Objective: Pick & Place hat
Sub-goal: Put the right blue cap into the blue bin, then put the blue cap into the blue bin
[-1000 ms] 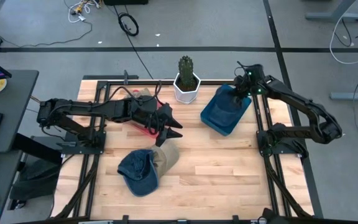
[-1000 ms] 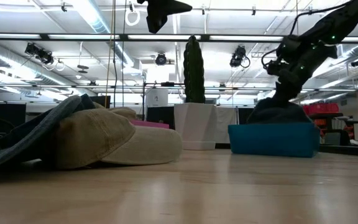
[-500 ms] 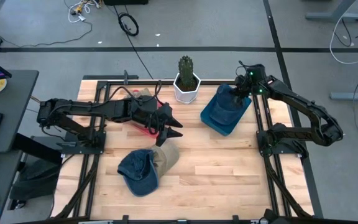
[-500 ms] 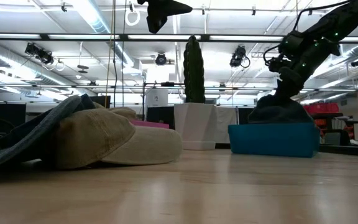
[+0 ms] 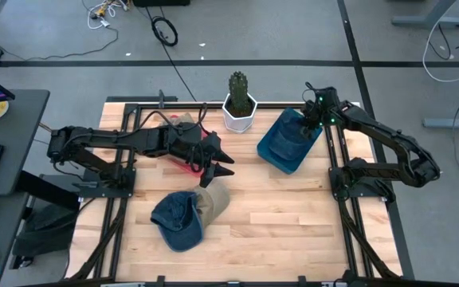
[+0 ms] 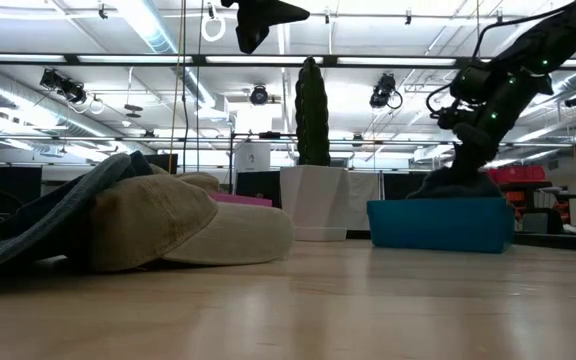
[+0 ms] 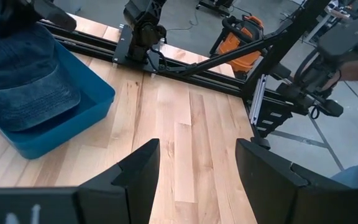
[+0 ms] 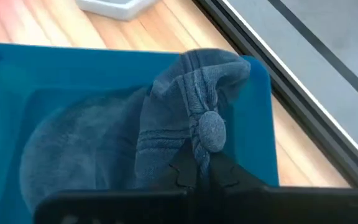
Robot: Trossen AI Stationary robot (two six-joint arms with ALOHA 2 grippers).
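Note:
A dark blue denim hat (image 8: 104, 143) lies in the blue bin (image 5: 271, 156) at the table's far right. My right gripper (image 8: 201, 167) is down in the bin, shut on the hat's top; the low view shows this gripper (image 6: 471, 150) above the bin wall (image 6: 438, 225). My left gripper (image 5: 218, 164) hangs open over the table's middle, with nothing between its fingers (image 7: 143, 169). Below and in front of it, a tan hat (image 5: 214, 201) and another blue denim hat (image 5: 176, 220) rest on the table, overlapping. My right gripper pinches a bunched fold of the hat's crown (image 8: 194, 144) between its two fingers, right beside the top button (image 8: 211, 130). The fingers slant down from above. The crown is gathered up toward them, while the rest of the hat (image 5: 284, 142) lies inside the bin.
A cactus in a white pot (image 5: 239, 112) stands at the far middle, next to the bin. A pink thing (image 5: 191, 153) lies under my left arm. Bare wood (image 5: 285, 215) spreads across the near right. Black frame rails (image 5: 343, 143) run along the table's sides.
My right gripper has turned a little at the wrist and shifted slightly, staying shut on the hat's top inside the bin.

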